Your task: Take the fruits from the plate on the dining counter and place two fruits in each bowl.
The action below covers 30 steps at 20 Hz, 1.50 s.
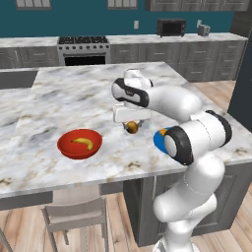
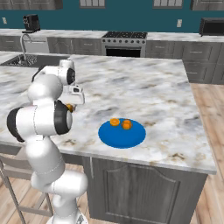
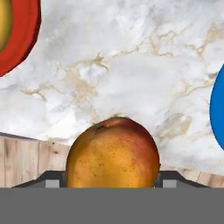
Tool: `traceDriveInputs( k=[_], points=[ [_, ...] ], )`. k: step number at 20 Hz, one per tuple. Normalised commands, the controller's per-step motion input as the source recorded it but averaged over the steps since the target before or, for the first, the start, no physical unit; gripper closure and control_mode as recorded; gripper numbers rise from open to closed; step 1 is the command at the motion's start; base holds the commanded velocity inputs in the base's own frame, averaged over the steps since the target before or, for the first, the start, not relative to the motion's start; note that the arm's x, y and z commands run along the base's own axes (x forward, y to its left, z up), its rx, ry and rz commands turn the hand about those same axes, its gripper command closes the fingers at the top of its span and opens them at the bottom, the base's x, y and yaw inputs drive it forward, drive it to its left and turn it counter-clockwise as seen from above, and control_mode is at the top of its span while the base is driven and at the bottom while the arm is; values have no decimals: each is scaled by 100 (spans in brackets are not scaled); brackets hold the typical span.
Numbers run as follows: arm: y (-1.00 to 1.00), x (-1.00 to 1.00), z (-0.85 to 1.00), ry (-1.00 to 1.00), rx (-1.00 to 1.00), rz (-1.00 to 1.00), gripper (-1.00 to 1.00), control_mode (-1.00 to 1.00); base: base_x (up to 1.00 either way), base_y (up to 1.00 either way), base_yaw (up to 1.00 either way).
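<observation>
Fingers [image 3: 52,179] pinch a brownish-orange fruit [image 3: 113,153] from both sides, held above the marble surface [image 1: 88,93] between the red bowl [image 1: 64,147] and the blue plate [image 2: 109,139]. The fruit looks smooth, rounded and firm, probably light but apt to roll or slip, so a grip across its widest middle seems safest. A banana [image 1: 82,142] lies in the red bowl. Farther off, two orange fruits [image 2: 114,122] sit on the plate.

A brownish-orange fruit [image 3: 113,153] is sitting clamped in the claw [image 1: 132,126] above the table [image 1: 83,93]; the red bowl [image 1: 79,144] holding a banana [image 1: 82,142] is lying to its left, the blue plate [image 2: 121,133] carrying two orange fruits [image 2: 114,122] to its right.
</observation>
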Motion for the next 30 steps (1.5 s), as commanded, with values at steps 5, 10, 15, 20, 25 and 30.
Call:
traceDriveInputs(
  k=[5, 10, 15, 20, 25, 30],
  points=[
    [100, 18, -14, 2, 0, 0, 100, -100, 0, 0, 0],
    [100, 42, -38, -3, 1, 0, 100, -100, 0, 0, 0],
    [90, 59, -25, -13, 10, 0, 100, -100, 0, 0, 0],
    [68, 30, -4, 1, -1, 0, 100, -100, 0, 0, 0],
    [26, 41, -24, 1, -2, 1, 100, -100, 0, 0, 0],
    [1, 15, -46, 8, -1, 0, 100, -100, 0, 0, 0]
  ],
)
